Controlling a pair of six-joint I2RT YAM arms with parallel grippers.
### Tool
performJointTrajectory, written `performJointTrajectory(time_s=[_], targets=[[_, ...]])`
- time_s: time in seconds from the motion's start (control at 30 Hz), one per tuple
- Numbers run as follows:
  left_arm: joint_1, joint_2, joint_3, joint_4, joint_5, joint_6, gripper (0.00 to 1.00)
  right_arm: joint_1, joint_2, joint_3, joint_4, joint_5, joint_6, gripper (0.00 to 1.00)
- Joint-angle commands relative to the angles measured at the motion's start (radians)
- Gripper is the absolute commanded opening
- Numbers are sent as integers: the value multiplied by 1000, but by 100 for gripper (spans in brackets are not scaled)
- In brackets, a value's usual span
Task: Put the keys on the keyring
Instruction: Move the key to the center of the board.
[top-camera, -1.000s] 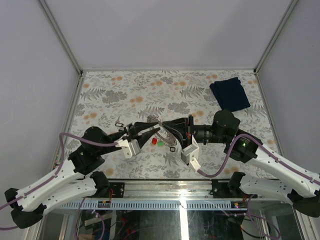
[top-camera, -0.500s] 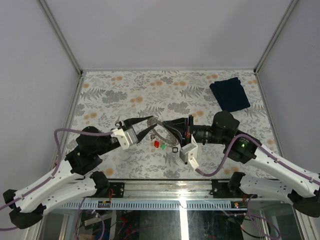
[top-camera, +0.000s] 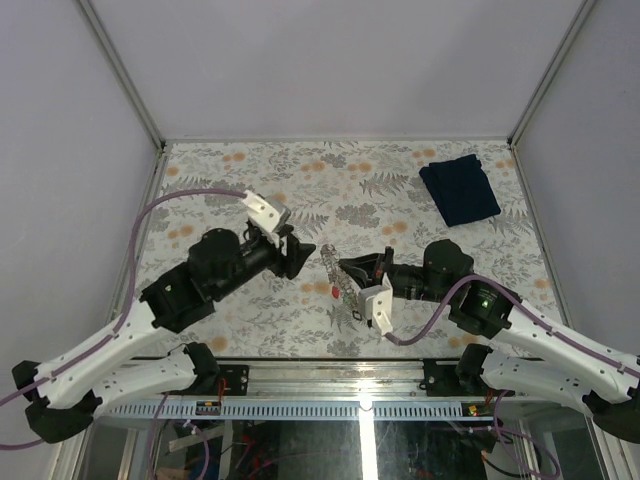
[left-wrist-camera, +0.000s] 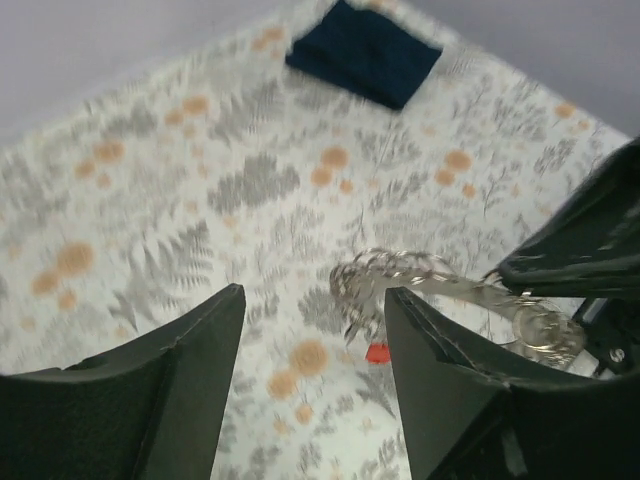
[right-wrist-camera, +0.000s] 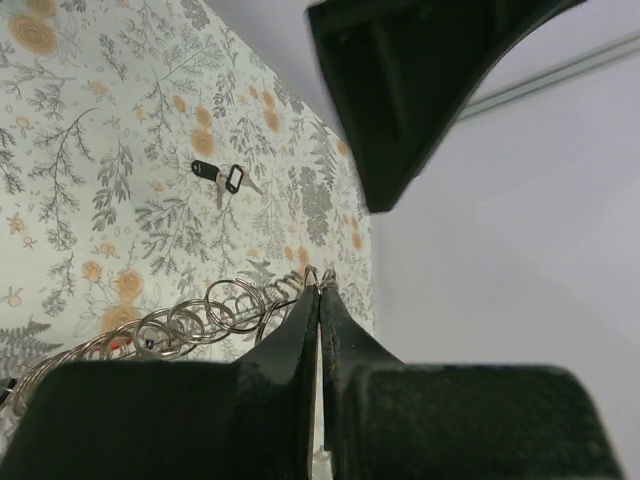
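The keyring (top-camera: 337, 279) is a silvery chain of linked rings with a red tag (top-camera: 335, 291), and it hangs over the floral table. My right gripper (top-camera: 343, 264) is shut on one end ring of the keyring (right-wrist-camera: 200, 318), pinched at the tips (right-wrist-camera: 320, 280). My left gripper (top-camera: 298, 256) stands open just left of the chain, touching nothing. Seen from the left wrist, the keyring (left-wrist-camera: 400, 275) and red tag (left-wrist-camera: 378, 352) lie ahead of the open left gripper (left-wrist-camera: 312, 295). Two small black-headed keys (right-wrist-camera: 224, 178) lie on the table farther off; the left arm hides them in the top view.
A dark blue folded cloth (top-camera: 459, 188) lies at the back right of the table (top-camera: 200, 180), and it shows too in the left wrist view (left-wrist-camera: 362, 50). White walls and a metal frame bound the table. The left arm's body (right-wrist-camera: 400, 90) looms over the right wrist view.
My left gripper opened and let go of the chain, then swung down and back to the left. My right gripper, still shut on the keyring, moved lower and nearer the front.
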Motion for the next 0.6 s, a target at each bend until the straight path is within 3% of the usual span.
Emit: performJointTrajectory(time_s=[0.0, 0.13, 0.23, 0.57], targets=[[40, 107, 68, -224, -91, -219, 61, 9, -28, 40, 32, 38, 142, 0], [231, 256, 92, -339, 48, -299, 62, 9, -3, 90, -39, 45, 228, 0], [398, 327, 77, -367, 175, -315, 69, 9, 0, 80, -44, 42, 243, 0], [638, 478, 92, -433, 104, -168, 68, 9, -26, 39, -39, 10, 266, 0]])
